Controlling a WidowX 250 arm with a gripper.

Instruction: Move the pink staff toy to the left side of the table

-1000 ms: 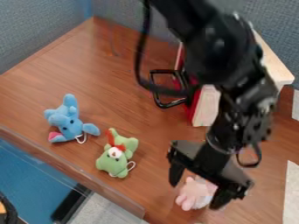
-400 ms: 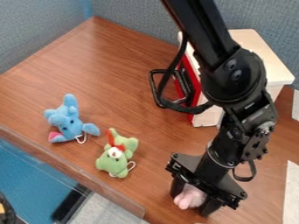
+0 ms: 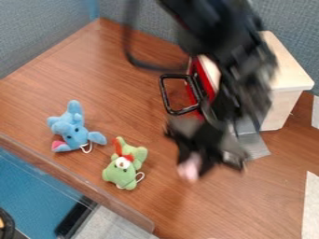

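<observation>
The black gripper (image 3: 200, 164) hangs over the middle-right of the table, blurred, shut on the pink stuffed toy (image 3: 189, 168). Part of the toy pokes out at the gripper's lower left; the rest is hidden by the gripper. Both are to the right of the green toy and appear raised above the wooden table (image 3: 131, 70).
A blue plush (image 3: 73, 131) lies at the left and a green plush (image 3: 124, 169) near the front edge. A wooden box with a red front (image 3: 283, 74) and black handle stands at the back right. Grey panels (image 3: 44, 32) border the back.
The gripper closed around the pink toy, then rose and shifted up and left in the view, carrying it. The blue and green toys stayed put.
</observation>
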